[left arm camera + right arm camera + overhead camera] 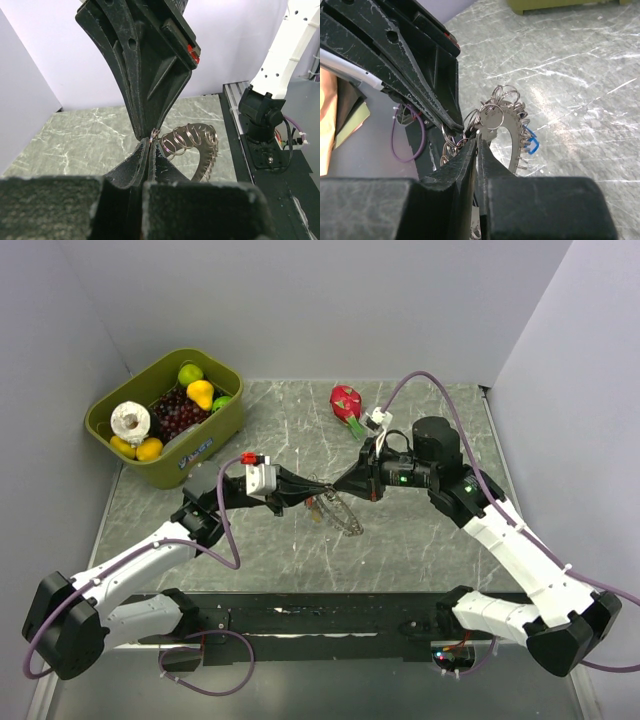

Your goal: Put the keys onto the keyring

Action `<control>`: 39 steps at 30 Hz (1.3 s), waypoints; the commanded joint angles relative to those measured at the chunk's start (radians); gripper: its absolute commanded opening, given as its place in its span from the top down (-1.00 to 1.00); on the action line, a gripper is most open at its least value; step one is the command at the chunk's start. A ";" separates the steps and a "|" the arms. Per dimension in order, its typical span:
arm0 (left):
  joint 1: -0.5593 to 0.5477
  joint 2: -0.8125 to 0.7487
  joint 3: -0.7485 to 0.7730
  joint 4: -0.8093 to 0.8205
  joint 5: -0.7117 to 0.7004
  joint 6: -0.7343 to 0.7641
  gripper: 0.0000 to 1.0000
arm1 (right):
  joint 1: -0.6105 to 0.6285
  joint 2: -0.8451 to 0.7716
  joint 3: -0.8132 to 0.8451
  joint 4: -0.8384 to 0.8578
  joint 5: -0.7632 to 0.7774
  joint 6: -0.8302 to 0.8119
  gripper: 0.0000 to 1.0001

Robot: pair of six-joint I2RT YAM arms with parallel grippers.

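Grey marbled tabletop below, green bin of fruit off at back left. Meeting tip to tip above mid-table: left gripper clamped tight on coiled rim of keyring, right gripper pinched nearly together on same stretch. Hanging tilted beneath both tips, with blue-headed key among the coils.

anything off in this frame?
Only mildly: the dragon fruit lies loose on the table, outside the green bin holding the other fruit. The keyring hangs tilted, pinched between the left claw and right claw. Nothing spilled.
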 commanded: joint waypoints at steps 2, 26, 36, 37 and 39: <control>0.007 -0.026 0.003 0.164 -0.018 -0.050 0.98 | 0.005 -0.033 -0.006 0.006 -0.016 -0.016 0.78; 0.014 0.017 0.000 0.271 0.018 -0.133 0.98 | 0.015 -0.121 -0.014 0.016 0.169 -0.064 0.49; 0.014 0.011 -0.009 0.271 0.033 -0.136 0.98 | 0.014 -0.196 -0.029 0.118 -0.002 -0.097 0.00; 0.014 0.012 -0.009 0.277 0.038 -0.138 0.98 | 0.014 -0.187 -0.028 0.121 -0.025 -0.103 0.00; 0.014 0.019 -0.008 0.303 0.045 -0.152 0.98 | 0.014 -0.184 -0.042 0.139 -0.090 -0.104 0.01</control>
